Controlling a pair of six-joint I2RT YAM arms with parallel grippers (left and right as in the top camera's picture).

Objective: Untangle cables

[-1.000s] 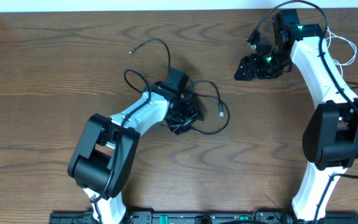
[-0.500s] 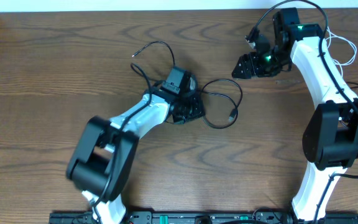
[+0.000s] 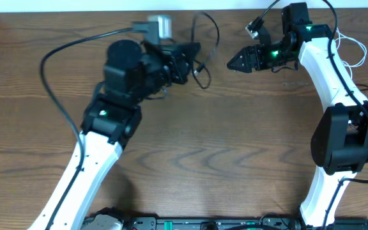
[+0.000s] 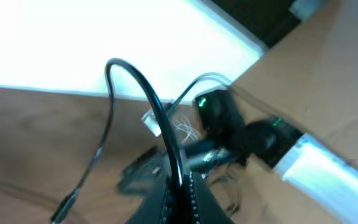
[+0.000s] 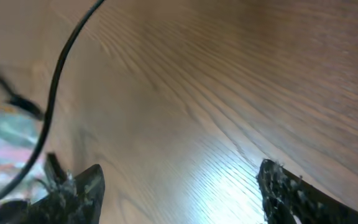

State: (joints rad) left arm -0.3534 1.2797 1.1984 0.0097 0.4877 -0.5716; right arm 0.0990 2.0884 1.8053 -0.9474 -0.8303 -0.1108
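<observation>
Desk of dark brown wood fills the view, with a white wall behind it. Left tool is up off the desk, pinching the thin black cable, which loops above it. Right tool is spread wide, near the cable but not touching it.

Left tool pinches black cable — plug dangling.

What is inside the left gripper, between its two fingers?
The black cable rises out of the left gripper and loops over. The pinched stretch itself is hidden inside it.
</observation>
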